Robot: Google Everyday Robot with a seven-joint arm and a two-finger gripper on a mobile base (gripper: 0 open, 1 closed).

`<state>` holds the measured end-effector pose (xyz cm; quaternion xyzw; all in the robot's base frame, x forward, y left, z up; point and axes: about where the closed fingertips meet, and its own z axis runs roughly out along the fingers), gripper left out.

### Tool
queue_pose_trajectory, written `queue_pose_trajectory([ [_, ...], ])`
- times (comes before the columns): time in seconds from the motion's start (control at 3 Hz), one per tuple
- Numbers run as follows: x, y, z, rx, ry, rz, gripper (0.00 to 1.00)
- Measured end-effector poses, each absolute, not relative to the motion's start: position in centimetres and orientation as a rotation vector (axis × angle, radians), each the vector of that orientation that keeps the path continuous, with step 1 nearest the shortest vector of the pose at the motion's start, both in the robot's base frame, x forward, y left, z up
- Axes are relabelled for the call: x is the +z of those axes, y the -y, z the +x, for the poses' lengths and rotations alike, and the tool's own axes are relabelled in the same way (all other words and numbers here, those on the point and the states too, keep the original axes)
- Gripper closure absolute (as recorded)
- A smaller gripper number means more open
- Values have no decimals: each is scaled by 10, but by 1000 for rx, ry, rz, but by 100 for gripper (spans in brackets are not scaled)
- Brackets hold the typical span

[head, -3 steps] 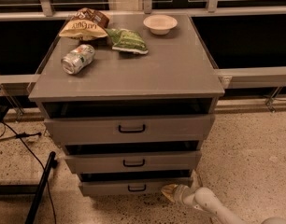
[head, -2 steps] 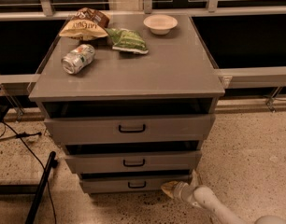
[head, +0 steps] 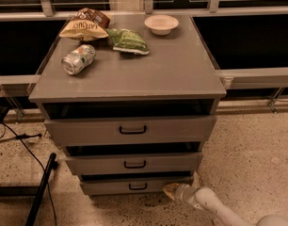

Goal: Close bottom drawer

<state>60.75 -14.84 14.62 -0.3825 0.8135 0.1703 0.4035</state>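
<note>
Gripper (head: 175,190) sits low at right end of btm drawer (head: 106,187) front; whether spread or closed, can't tell. Drawer pokes out a bit.

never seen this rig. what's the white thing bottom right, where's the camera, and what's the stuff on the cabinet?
There is one camera, looking down at the front of a grey cabinet. Where it is mounted can't be told from this view. The white tube at bottom right is the robot's right arm. It ends in the gripper, which is low near the floor at the right end of the bottom drawer. I can't tell whether it touches the drawer front, and I see nothing held in it. The bottom drawer, middle drawer and top drawer each show a dark gap above the front, so all three look partly open. On top lie a chip bag, a green bag, a can on its side and a small bowl.
</note>
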Motion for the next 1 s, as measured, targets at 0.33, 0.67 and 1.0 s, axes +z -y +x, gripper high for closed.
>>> queue_pose_trajectory([
  [0.33, 155, 161, 588, 457, -2109, -962, 100],
  [0.67, 167, 171, 547, 559, -2202, -985, 100],
  [1.0, 181, 175, 506, 743, -2280, -990, 100],
])
